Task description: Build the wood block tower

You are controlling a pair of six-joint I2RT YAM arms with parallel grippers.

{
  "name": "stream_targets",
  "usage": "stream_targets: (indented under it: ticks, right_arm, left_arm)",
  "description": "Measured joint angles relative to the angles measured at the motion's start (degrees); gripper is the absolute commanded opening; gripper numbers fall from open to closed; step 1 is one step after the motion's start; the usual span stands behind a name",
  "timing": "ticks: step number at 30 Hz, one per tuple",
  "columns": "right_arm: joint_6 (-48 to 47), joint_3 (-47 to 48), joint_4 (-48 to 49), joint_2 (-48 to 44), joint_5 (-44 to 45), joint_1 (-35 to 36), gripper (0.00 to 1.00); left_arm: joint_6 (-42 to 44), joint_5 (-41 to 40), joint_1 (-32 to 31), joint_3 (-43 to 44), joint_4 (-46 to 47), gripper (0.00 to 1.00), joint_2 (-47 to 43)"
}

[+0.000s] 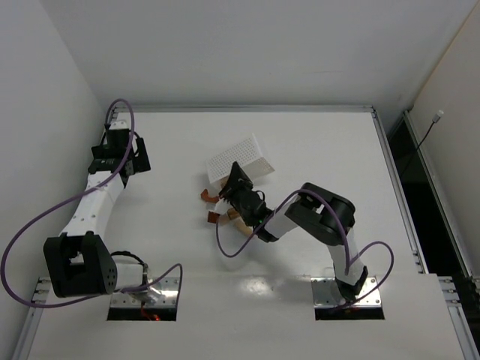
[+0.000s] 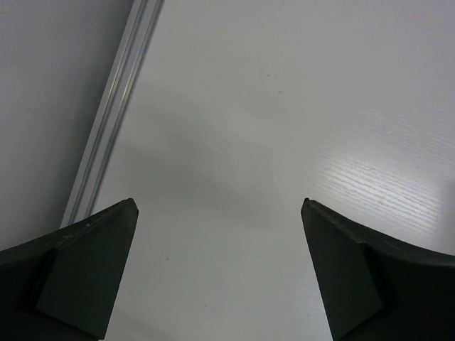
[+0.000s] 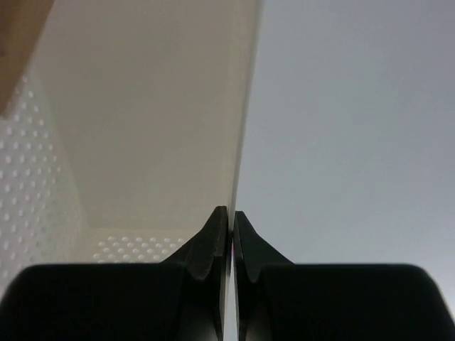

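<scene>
Left gripper (image 2: 219,204) released, jaws spread wide, nothing between them. It hangs over bare table (image 1: 315,142) at the far-left corner, beside the aluminium rail (image 2: 114,106). Right gripper (image 3: 231,214) clenched, and the thin side wall of the white perforated box (image 1: 244,156) runs straight into the pinch between its 2 fingertips. The box sits mid-table and looks tilted in the top view. Wood blocks (image 1: 213,218) lie loose on the table just near-left of the box, next to the right gripper: 2 reddish-orange pieces are clear, the pale ones are too small to count. A tan wooden surface shows at the upper-left corner of the right wrist view.
</scene>
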Motion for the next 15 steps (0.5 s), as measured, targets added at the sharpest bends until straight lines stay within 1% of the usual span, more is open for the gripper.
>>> stream_targets:
  ticks: [7, 11, 15]
  right_arm:
    - [0.0, 7.0, -0.5, 0.2, -0.2, -0.4, 0.0]
    - [0.1, 4.5, 1.7, -0.6, 0.5, -0.3, 0.0]
    - [0.1, 5.9, -1.5, 0.0, 1.7, -0.9, 0.0]
  left_arm:
    - [0.0, 0.0, 0.0, 0.2, 0.0, 1.0, 0.0]
    - [0.0, 0.0, 0.0, 0.3, 0.5, 1.0, 0.0]
    - [0.1, 0.0, 0.0, 0.3, 0.5, 1.0, 0.0]
